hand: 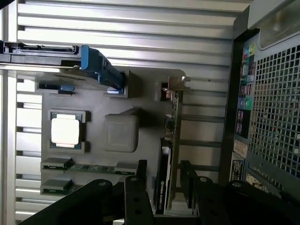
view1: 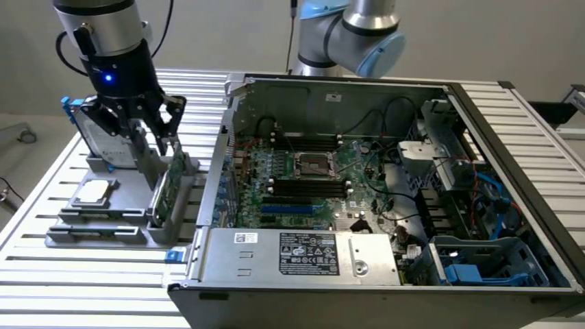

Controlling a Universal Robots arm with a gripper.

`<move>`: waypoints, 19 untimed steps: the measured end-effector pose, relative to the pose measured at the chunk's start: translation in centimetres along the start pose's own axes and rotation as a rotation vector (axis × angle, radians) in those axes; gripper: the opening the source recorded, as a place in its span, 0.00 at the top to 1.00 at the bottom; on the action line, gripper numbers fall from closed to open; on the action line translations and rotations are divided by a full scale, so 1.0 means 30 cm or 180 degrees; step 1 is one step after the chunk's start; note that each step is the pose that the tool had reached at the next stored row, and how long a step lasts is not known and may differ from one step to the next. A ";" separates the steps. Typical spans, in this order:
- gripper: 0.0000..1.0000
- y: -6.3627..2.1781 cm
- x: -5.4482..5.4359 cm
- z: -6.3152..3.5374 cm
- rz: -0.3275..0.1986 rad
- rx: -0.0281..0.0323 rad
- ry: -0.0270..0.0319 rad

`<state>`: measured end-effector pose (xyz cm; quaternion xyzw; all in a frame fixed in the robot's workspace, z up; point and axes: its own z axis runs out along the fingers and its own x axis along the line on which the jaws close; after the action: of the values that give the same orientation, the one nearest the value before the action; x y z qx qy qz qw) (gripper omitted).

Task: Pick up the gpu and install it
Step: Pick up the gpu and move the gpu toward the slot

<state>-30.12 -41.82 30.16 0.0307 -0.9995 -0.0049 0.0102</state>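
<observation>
Between parted gripper (hand: 164,165) jaws; gpu (hand: 173,133) upright.

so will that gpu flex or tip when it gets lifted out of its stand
Probably stiff: the gpu is a flat circuit board backed by a black shroud. It stands on edge in the grey holder, so a sideways nudge might tip it. The bare board face looks fragile; the tool straddles it, open.
</observation>
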 end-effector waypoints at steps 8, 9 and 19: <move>0.58 -0.025 -0.009 0.048 0.0000 0.0000 0.0000; 0.58 -0.027 -0.011 0.054 0.0000 0.0000 0.0000; 0.58 -0.031 -0.016 0.115 0.0000 0.0000 0.0000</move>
<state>-29.66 -42.69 26.69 0.0307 -0.9995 -0.0049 0.0102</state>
